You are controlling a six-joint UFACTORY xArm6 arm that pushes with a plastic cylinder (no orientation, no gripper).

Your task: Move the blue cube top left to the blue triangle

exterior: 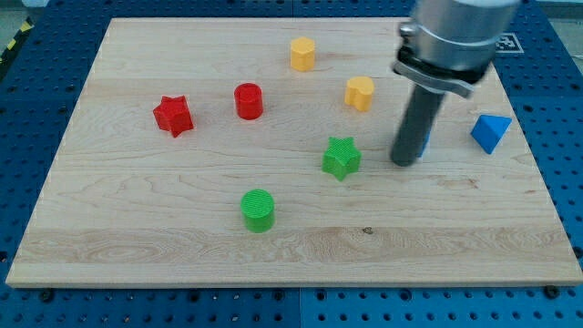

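Wooden board [137,219] sits on blue perforated table [565,109]. Our tip [404,162] rests at board's 3 o'clock, no jaws on rod. Blue cube [425,139] peeks from behind rod, touching it. Blue triangle [490,133] lies at 3 o'clock of tip, green star [342,158] at 9 o'clock.

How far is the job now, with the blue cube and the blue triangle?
Done: my tip has reached the blue cube, which is mostly hidden behind the rod. In hand: the cube lies left of the blue triangle. Left: whether it already sits up-left enough cannot be told.
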